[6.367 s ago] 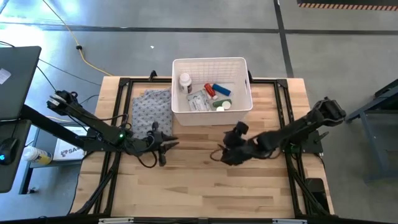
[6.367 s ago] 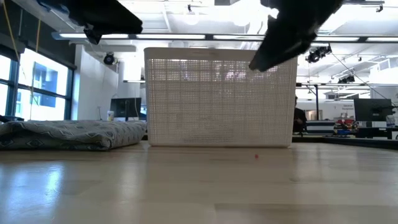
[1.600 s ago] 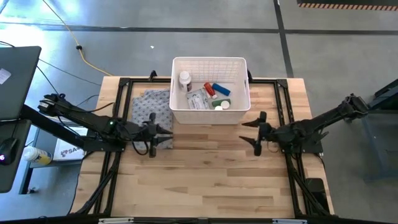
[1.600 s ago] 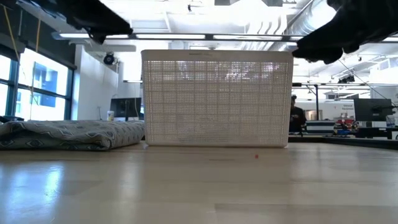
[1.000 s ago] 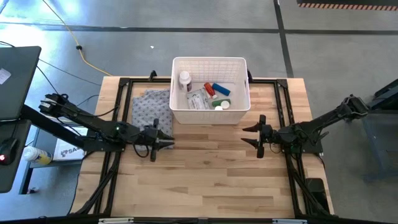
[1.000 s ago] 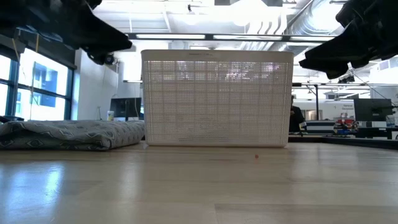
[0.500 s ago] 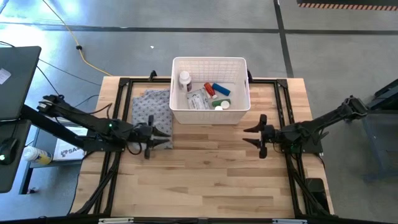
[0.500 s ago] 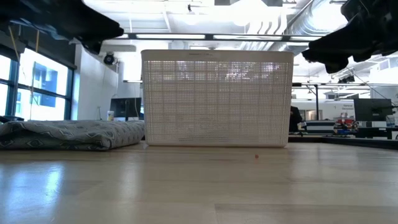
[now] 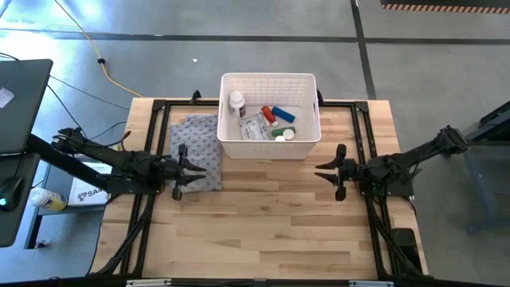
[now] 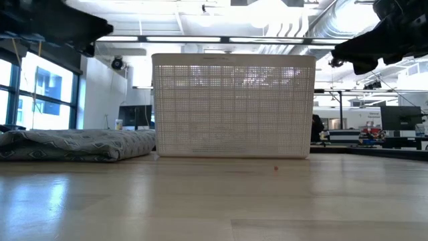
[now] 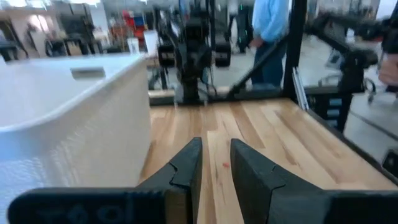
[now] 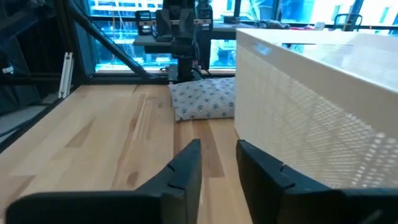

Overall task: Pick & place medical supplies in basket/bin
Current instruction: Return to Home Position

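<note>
Both my arms have pulled back toward their own sides. Left gripper (image 11: 216, 147) and right gripper (image 12: 218, 149) are empty, fingers just a narrow gap apart. The basket (image 9: 269, 78) sits between them, a bit farther out, with the supplies (image 9: 267, 121) inside. I reckon the job's done and we're just parking.

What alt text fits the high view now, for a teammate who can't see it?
A white slotted plastic basket at the far middle of a wooden table holds small medical supplies; a grey patterned cloth lies to its left. The left gripper and right gripper hover empty, one each side, nearer than the basket.
</note>
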Robot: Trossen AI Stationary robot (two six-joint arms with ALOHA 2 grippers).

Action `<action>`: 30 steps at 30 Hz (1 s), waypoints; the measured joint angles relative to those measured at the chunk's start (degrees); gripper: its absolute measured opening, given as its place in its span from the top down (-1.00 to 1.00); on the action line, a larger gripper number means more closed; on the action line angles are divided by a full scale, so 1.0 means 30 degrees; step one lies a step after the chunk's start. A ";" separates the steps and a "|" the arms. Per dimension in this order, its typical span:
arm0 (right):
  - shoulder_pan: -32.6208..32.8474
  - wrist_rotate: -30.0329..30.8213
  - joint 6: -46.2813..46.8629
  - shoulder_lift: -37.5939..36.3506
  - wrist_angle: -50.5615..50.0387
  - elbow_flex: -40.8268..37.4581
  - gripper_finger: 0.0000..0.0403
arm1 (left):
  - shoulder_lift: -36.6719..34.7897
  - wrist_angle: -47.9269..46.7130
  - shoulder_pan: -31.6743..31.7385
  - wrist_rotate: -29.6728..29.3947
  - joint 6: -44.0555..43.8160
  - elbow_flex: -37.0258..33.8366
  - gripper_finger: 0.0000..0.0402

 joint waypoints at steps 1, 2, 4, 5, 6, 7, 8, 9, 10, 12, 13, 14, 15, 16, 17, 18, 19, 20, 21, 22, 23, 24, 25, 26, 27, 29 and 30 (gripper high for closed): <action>0.0000 0.0141 -0.0031 -0.0265 -0.0228 0.0000 0.58 | -0.0612 0.0016 0.0006 -0.0043 0.0174 -0.0169 0.42; 0.0000 0.0315 -0.0118 -0.0555 -0.0452 0.0000 0.62 | -0.1187 0.0047 0.0007 -0.0044 0.0273 -0.0283 0.42; 0.0000 0.0594 -0.0413 -0.1119 -0.0929 0.0000 0.70 | -0.2209 -0.0208 0.0010 -0.0056 0.0398 -0.0445 0.42; -0.0007 0.0681 -0.0518 -0.1408 -0.1150 0.0000 0.74 | -0.2654 -0.0588 0.0011 -0.0050 0.0437 -0.0452 0.42; -0.0007 0.0691 -0.0680 -0.1700 -0.1392 0.0000 0.78 | -0.3063 -0.1119 0.0008 -0.0044 0.0454 -0.0452 0.42; 0.0000 0.0672 -0.0793 -0.1969 -0.1609 0.0000 0.83 | -0.3452 -0.1745 0.0015 -0.0044 0.0454 -0.0459 0.42; 0.0000 0.0673 -0.0823 -0.2243 -0.1806 0.0000 0.87 | -0.3791 -0.2343 0.0012 -0.0044 0.0383 -0.0466 0.42; -0.0007 0.0677 -0.0844 -0.2485 -0.1976 0.0000 0.92 | -0.4108 -0.2862 0.0009 -0.0055 0.0299 -0.0472 0.42; -0.0007 0.0677 -0.0845 -0.2714 -0.2149 0.0000 0.96 | -0.4444 -0.3325 0.0007 -0.0086 0.0143 -0.0474 0.42; -0.0008 0.0680 -0.0851 -0.3174 -0.2490 0.0000 0.98 | -0.5049 -0.3856 0.0015 -0.0348 -0.0012 -0.0474 0.42; -0.0015 0.0695 -0.0845 -0.3392 -0.2614 0.0000 0.97 | -0.5372 -0.4060 0.0011 -0.0473 -0.0020 -0.0474 0.43; -0.0015 0.0815 -0.0852 -0.3600 -0.2728 0.0000 0.96 | -0.5695 -0.4296 0.0015 -0.0564 0.0028 -0.0474 0.45; -0.0015 0.0928 -0.0892 -0.3795 -0.2858 0.0000 0.95 | -0.6011 -0.4515 0.0015 -0.0593 0.0182 -0.0476 0.47; -0.0046 0.0997 -0.0945 -0.3950 -0.2995 0.0000 0.95 | -0.6308 -0.4729 0.0015 -0.0609 0.0304 -0.0474 0.51; -0.0144 0.0985 -0.1011 -0.4088 -0.3081 0.0000 0.95 | -0.6643 -0.4921 0.0015 -0.0643 0.0402 -0.0474 0.54; -0.0306 0.0876 -0.1153 -0.4216 -0.3099 0.0000 0.96 | -0.6941 -0.5110 0.0015 -0.0656 0.0469 -0.0474 0.58; -0.0528 0.0657 -0.1307 -0.4346 -0.3088 0.0000 0.98 | -0.7231 -0.5246 0.0015 -0.0667 0.0487 -0.0474 0.63; -0.0792 0.0341 -0.1447 -0.4467 -0.3062 0.0000 0.99 | -0.7520 -0.5400 0.0015 -0.0773 0.0560 -0.0474 0.68; -0.1090 -0.0041 -0.1614 -0.4571 -0.3043 0.0000 0.99 | -0.7683 -0.5534 0.0015 -0.0924 0.0625 -0.0474 0.72; -0.1446 -0.0413 -0.1736 -0.4684 -0.3048 0.0000 0.99 | -0.7642 -0.5479 0.0015 -0.1193 0.0655 -0.0474 0.77; -0.1830 -0.0794 -0.1833 -0.4793 -0.3047 0.0000 0.99 | -0.7613 -0.5499 0.0015 -0.1437 0.0670 -0.0474 0.82; -0.2225 -0.1310 -0.1940 -0.4856 -0.3030 0.0000 0.99 | -0.7605 -0.5575 0.0015 -0.1515 0.0666 -0.0480 0.86; -0.2661 -0.1855 -0.2071 -0.4892 -0.2911 0.0000 0.99 | -0.7604 -0.5554 0.0017 -0.1511 0.0665 -0.0481 0.89; -0.3103 -0.2460 -0.2171 -0.4906 -0.2833 0.0000 1.00 | -0.7582 -0.5544 0.0015 -0.1432 0.0660 -0.0481 0.90; -0.3566 -0.3078 -0.2282 -0.4901 -0.2840 0.0000 1.00 | -0.7582 -0.5571 0.0015 -0.1339 0.0615 -0.0477 0.90; -0.4511 -0.4153 -0.2399 -0.4877 -0.2846 0.0000 0.99 | -0.7582 -0.5770 0.0015 -0.1224 0.0428 -0.0481 0.89; -0.4984 -0.4635 -0.2483 -0.4877 -0.2789 -0.0024 0.99 | -0.7582 -0.5750 0.0015 -0.1179 0.0318 -0.0481 0.88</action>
